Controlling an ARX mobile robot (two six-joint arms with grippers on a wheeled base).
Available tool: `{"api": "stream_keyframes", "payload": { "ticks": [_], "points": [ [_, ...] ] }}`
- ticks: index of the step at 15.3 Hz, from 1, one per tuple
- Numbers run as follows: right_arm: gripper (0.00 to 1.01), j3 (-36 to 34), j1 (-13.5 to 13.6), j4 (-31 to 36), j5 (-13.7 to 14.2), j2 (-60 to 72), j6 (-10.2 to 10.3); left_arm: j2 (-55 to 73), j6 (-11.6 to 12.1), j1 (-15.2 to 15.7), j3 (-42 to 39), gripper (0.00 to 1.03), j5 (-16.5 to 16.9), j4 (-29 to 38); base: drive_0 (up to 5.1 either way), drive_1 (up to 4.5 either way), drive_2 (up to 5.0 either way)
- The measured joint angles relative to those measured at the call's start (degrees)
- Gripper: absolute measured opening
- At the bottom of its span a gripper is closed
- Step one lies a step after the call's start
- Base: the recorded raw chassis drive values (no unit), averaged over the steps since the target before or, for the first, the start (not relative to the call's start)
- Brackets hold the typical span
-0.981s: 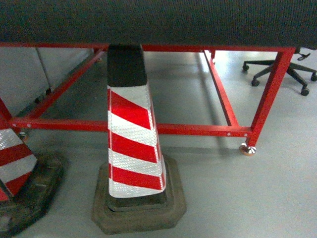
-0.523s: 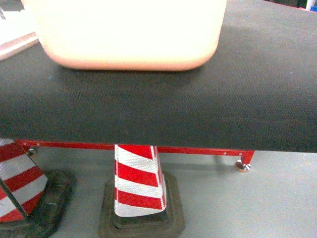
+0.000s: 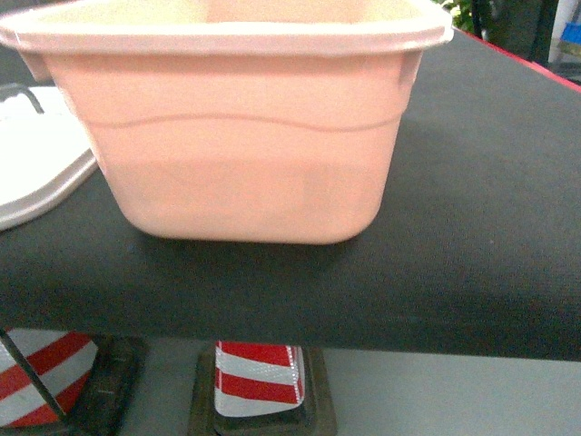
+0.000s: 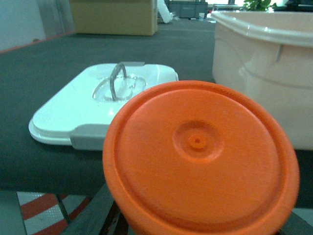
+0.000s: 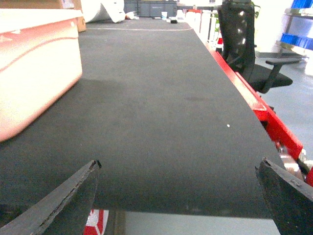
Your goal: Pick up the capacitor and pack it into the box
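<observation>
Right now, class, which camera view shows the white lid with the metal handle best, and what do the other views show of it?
The left wrist view: the white lid lies whole on the table, handle visible, behind the orange disc. The head view shows only its edge beside the pink tub. The right wrist view misses it.

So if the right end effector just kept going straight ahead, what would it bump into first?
Probably nothing soon. The open right end effector points along the bare black tabletop; the pink box sits off to its left.

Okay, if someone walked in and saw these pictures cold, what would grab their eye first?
Probably the pink bin filling the head view on the black table, and the orange lid looming in the left wrist view before a white lid. The right pincer is open over bare tabletop.
</observation>
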Motion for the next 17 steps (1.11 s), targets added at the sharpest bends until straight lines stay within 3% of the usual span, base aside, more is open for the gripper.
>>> {"api": "stream_keyframes", "payload": {
  "ticks": [17],
  "points": [
    [0.98, 0.0, 0.0, 0.0, 0.0, 0.0, 0.1, 0.0, 0.0, 0.0, 0.0, 0.44, 0.0, 0.1, 0.0, 0.0, 0.0]
  ]
}}
